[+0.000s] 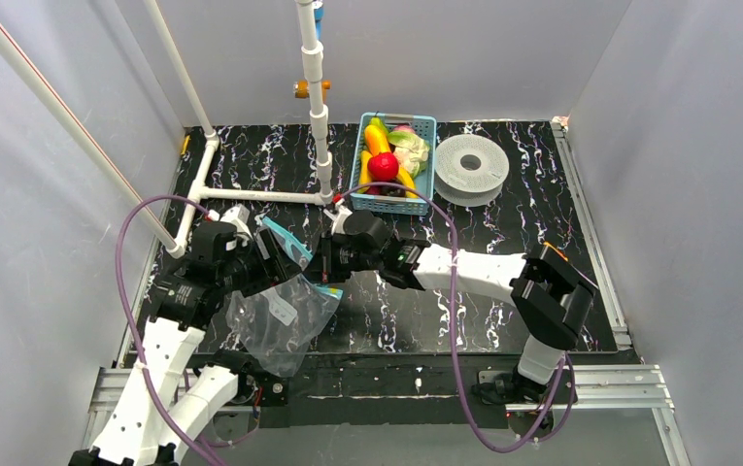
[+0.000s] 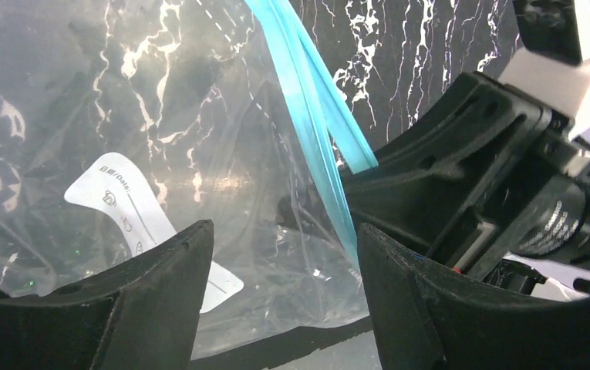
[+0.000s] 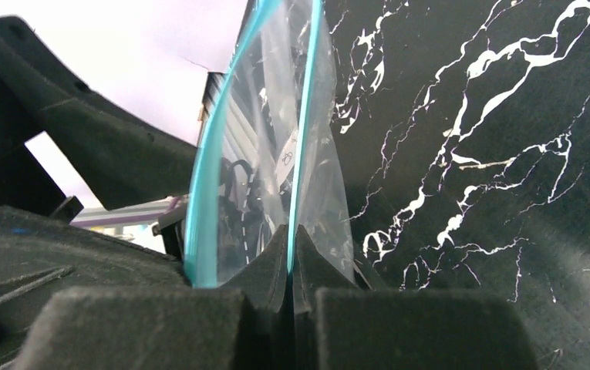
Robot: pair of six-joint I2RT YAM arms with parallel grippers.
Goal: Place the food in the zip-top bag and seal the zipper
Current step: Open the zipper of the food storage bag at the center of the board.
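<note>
The clear zip-top bag hangs crumpled at the front left of the table, with a white label on it. It also fills the left wrist view. Its pale-blue zipper has its two rims apart. My right gripper is shut on one zipper rim; the other rim bows away to the left. My left gripper is open, its fingers wide apart with the bag's upper part between them. The red apple, banana and cauliflower lie in the blue basket.
A grey round spool lies right of the basket. A white pipe frame stands at the back left. The two grippers are close together over the black marbled table.
</note>
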